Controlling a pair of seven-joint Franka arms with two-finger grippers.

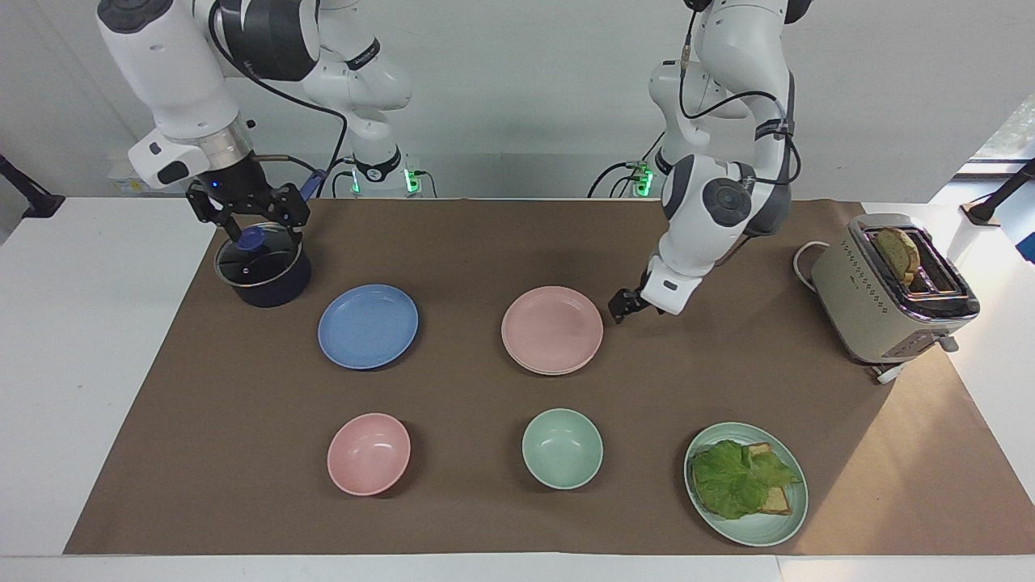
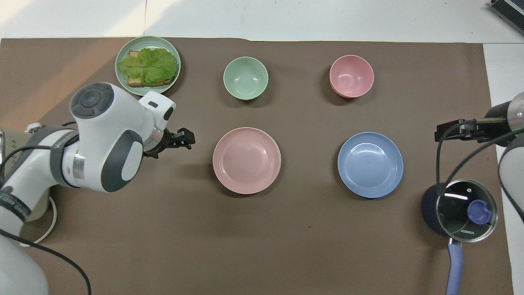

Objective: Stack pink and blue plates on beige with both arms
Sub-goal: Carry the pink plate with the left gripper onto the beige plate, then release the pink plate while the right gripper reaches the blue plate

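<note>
The pink plate (image 1: 552, 329) lies on the beige plate (image 1: 537, 369), whose rim just shows under it, mid-table on the brown mat (image 1: 485, 242). We see the blue plate (image 1: 368, 326) alone, toward the right arm's end. Our left gripper (image 1: 627, 306) hovers beside the pink plate, fingers apart, holding nothing. Our right gripper (image 1: 249, 214) hangs spread wide high up beside the lidded pot (image 1: 263, 266).

White table (image 1: 97, 339), brown mat (image 1: 485, 242), pale grey wall (image 1: 525, 81), bright window (image 1: 1007, 129) at one end
</note>
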